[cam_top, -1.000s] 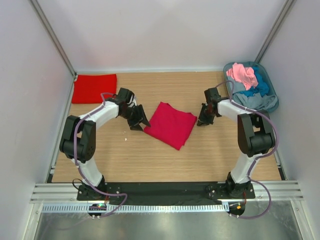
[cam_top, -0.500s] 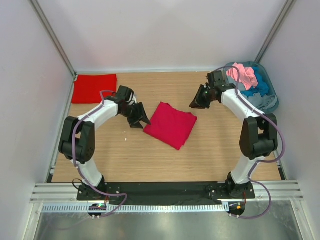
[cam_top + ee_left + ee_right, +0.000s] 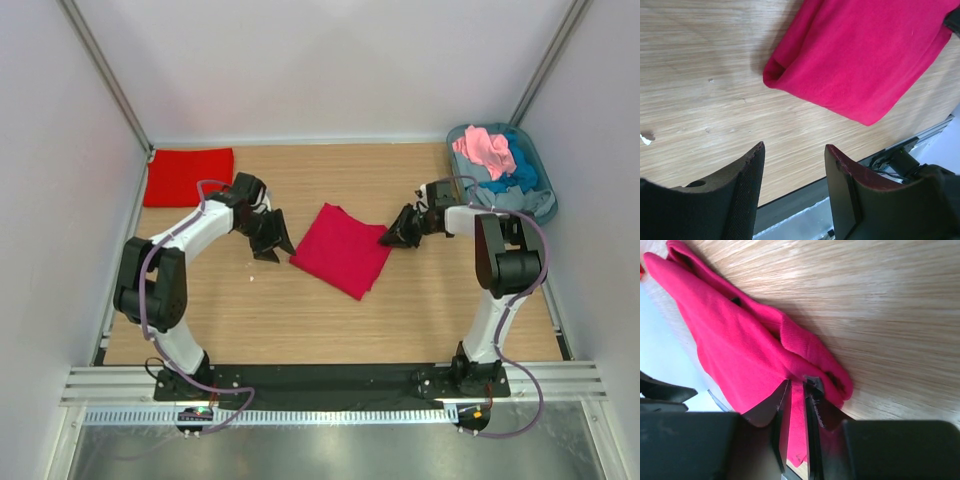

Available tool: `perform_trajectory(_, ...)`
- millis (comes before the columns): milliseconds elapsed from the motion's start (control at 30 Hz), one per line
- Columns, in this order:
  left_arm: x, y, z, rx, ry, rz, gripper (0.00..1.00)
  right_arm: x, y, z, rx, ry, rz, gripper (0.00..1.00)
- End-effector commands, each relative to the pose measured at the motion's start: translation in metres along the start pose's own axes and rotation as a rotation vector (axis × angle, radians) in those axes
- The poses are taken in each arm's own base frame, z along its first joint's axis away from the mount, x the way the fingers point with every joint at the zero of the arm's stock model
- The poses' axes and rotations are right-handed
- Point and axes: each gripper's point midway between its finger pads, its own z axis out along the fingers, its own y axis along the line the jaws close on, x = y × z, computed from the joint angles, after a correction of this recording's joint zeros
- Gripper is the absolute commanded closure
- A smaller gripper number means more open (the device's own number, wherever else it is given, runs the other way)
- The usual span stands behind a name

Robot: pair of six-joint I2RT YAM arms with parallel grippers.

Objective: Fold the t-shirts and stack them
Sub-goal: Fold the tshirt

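Swung down from beside the tub [image 3: 456, 134], the right gripper [image 3: 388, 240] now sits at the corner of the crimson t-shirt [image 3: 340, 250], fingers nearly closed and pinching its edge. On the wooden table [image 3: 300, 320], this folded shirt lies between both grippers. A scarlet t-shirt [image 3: 188, 175] lies well behind the left gripper [image 3: 272, 246], which hovers half open and empty just beside the crimson cloth.

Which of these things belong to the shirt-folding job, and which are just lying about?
Part of the job: crimson t-shirt, folded mid-table; scarlet t-shirt, folded in the far left corner; pink t-shirt, blue t-shirt and grey t-shirt, heaped in the tub.
Just lying about: the tub itself, only a holder; a small white scrap on the table.
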Motion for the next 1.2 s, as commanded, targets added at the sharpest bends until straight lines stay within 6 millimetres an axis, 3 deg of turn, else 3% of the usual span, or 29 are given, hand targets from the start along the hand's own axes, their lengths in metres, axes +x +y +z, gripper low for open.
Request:
perform_trajectory(0,0.000,0.000,-0.011,-0.013,-0.013,0.047,0.47,-0.014,0.012,-0.007,-0.039,-0.065,-0.090,0.76)
perform_trajectory(167,-0.019,-0.004,0.000,-0.013,-0.034,0.062,0.47,-0.029,0.046,-0.032,-0.073,-0.103,-0.122,0.71)
perform_trajectory(300,-0.031,-0.020,0.014,0.067,-0.018,0.085,0.47,-0.035,0.065,-0.055,-0.081,-0.149,-0.137,0.69)
perform_trajectory(533,-0.046,-0.027,0.036,0.124,-0.008,0.136,0.46,-0.022,0.042,-0.043,-0.030,-0.105,-0.123,0.66)
perform_trajectory(733,-0.043,-0.004,0.064,0.070,0.022,0.103,0.47,-0.023,0.018,-0.025,-0.002,-0.091,-0.109,0.65)
perform_trajectory(867,-0.045,0.013,0.072,-0.001,0.016,0.097,0.47,-0.038,-0.009,-0.014,0.030,-0.099,-0.098,0.65)
perform_trajectory(900,-0.045,0.017,0.071,-0.026,0.018,0.089,0.47,-0.045,-0.008,-0.014,0.031,-0.106,-0.107,0.65)
perform_trajectory(967,-0.047,0.018,0.067,-0.049,0.006,0.089,0.47,-0.047,-0.011,-0.015,0.051,-0.090,-0.126,0.65)
perform_trajectory(1067,-0.054,0.013,0.052,-0.071,-0.037,0.102,0.45,-0.056,0.001,-0.031,0.077,-0.119,-0.141,0.61)
perform_trajectory(1100,-0.054,0.013,0.048,-0.077,-0.044,0.107,0.44,-0.063,0.015,-0.045,0.074,-0.157,-0.158,0.56)
perform_trajectory(1167,-0.058,0.010,0.041,-0.082,-0.066,0.128,0.44,-0.061,0.013,-0.061,0.147,-0.175,-0.117,0.47)
